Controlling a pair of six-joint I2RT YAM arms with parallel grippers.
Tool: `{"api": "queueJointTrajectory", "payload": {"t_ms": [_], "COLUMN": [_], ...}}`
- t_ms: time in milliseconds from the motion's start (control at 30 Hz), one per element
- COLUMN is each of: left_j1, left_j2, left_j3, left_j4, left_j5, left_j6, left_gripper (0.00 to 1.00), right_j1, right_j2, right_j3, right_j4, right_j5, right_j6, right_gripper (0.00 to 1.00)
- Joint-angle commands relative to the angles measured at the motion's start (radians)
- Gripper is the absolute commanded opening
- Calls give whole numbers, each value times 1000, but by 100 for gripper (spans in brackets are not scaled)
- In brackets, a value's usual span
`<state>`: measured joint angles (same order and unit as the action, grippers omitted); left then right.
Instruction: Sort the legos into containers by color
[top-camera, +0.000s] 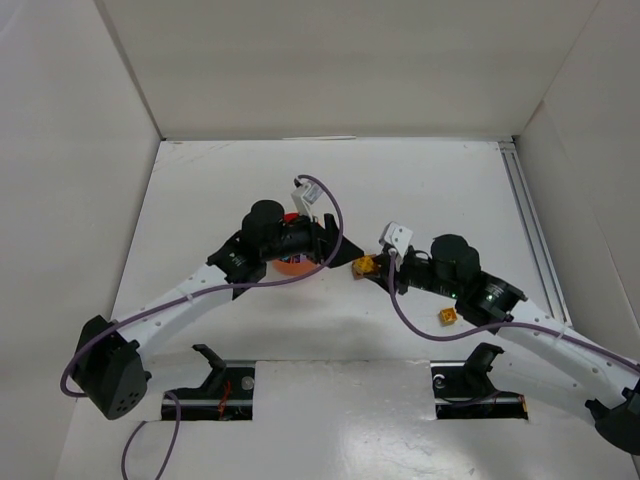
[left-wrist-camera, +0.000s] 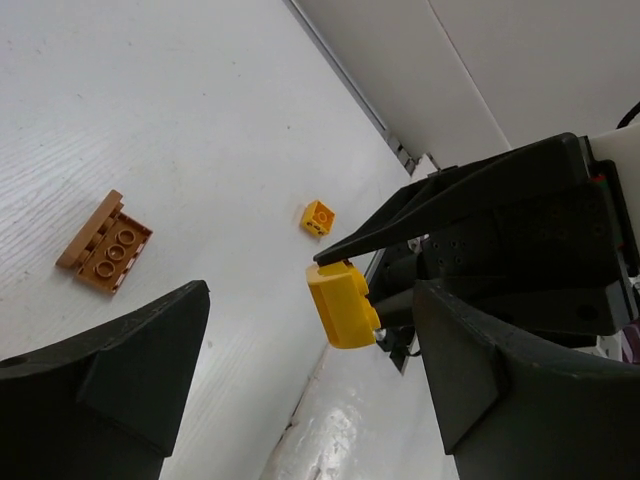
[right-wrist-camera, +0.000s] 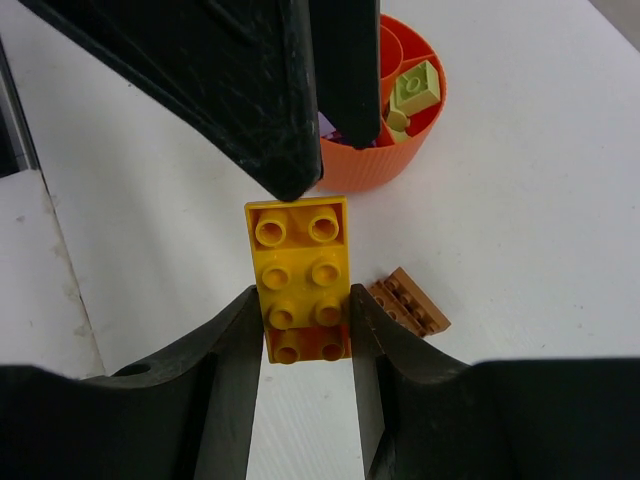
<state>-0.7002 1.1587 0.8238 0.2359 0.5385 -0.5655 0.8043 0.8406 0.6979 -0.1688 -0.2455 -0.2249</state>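
A long yellow lego (right-wrist-camera: 300, 262) is clamped by its near end in my right gripper (right-wrist-camera: 302, 292), held above the table. My left gripper (left-wrist-camera: 308, 295) stands open around the brick's far end (left-wrist-camera: 343, 303), its fingers (right-wrist-camera: 290, 110) apart from the brick's sides. From above, the two grippers meet just right of the orange dish (top-camera: 292, 266), the right gripper (top-camera: 367, 265) facing the left gripper (top-camera: 328, 240). Pale green legos (right-wrist-camera: 415, 90) lie in one compartment of the orange dish (right-wrist-camera: 380, 165). A brown lego (right-wrist-camera: 408, 303) lies on the table beside it.
A small yellow lego (top-camera: 448, 317) lies loose on the table by the right arm, also seen as the small yellow lego (left-wrist-camera: 318, 217) from the left wrist. The brown lego (left-wrist-camera: 105, 243) lies hollow underside up. White walls enclose the table, with a metal rail (top-camera: 530, 220) along the right.
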Motion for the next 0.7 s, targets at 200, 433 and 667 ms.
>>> {"api": "queueJointTrajectory", "payload": {"t_ms": [200, 433, 667], "left_j1": [-125, -125, -125], "left_j2": [74, 73, 32], "left_j3": [118, 129, 120], "left_j4": [-53, -63, -89], "left_j5": [-126, -117, -150], "left_j6": [47, 47, 47], "left_gripper": [57, 26, 0], "right_j1": [9, 18, 18], "right_j2": [5, -26, -15], "right_j3": [72, 72, 61], "right_j4": [81, 81, 63], "right_j5": [-14, 41, 77], "right_j6": [-14, 5, 6], "right_gripper": [19, 19, 35]}}
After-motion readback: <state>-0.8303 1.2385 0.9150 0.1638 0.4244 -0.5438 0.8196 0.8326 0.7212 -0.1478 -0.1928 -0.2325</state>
